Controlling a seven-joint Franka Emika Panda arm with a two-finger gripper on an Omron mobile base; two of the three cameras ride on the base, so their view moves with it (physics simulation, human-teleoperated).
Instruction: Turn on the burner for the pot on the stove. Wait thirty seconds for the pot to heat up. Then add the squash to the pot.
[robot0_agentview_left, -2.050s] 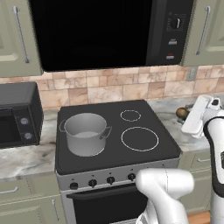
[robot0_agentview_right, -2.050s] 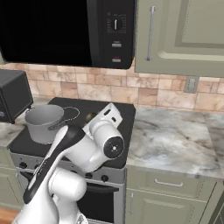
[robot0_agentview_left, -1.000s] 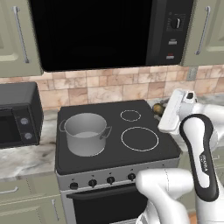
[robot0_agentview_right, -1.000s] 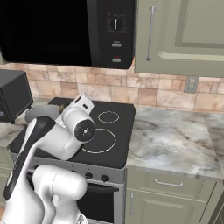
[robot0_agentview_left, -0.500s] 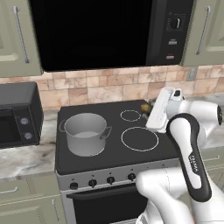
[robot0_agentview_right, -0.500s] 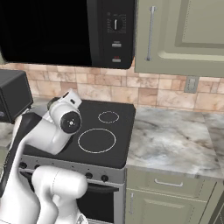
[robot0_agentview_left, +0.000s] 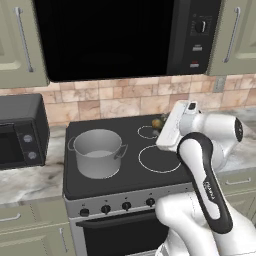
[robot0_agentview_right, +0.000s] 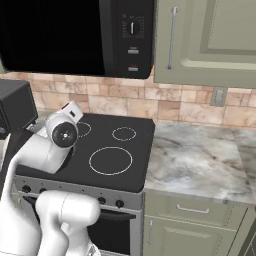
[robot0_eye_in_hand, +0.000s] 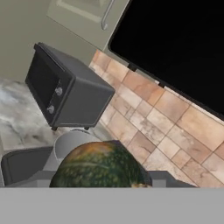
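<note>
**Squash held above the stove, pot waiting at the left**

At the far left of the left base view, a small black toaster oven (robot0_agentview_left: 20, 131) with two dials sits on the marble table (robot0_agentview_left: 30, 180). Just beside it begins the stove (robot0_agentview_left: 120, 165), its black glass top edged by a silver front panel carrying a row of small black knobs (robot0_agentview_left: 126, 205).

On the stove's left side stands the pot (robot0_agentview_left: 97, 152), grey steel, upright, without a lid, covering the burner beneath it so that the burner itself cannot be seen. To the right of the pot lie the small thin white ring (robot0_agentview_left: 148, 131) at the back and the large thin white ring (robot0_agentview_left: 160, 159) nearer the front.

Above the stove's rear right area the end effector (robot0_agentview_left: 161, 124) hangs, and the squash (robot0_agentview_left: 158, 123) shows at its tip as a small dark green and orange ball, well apart from the pot. In the hand view the squash (robot0_eye_in_hand: 99, 168) sits close against the lens between the fingers, with the pot (robot0_eye_in_hand: 72, 146) and the toaster oven (robot0_eye_in_hand: 65, 89) behind it. The jaws stand wide around the squash, gripping it.

Overhead runs the black microwave (robot0_agentview_left: 125, 35), flanked by green cabinets (robot0_agentview_left: 20, 40).
</note>
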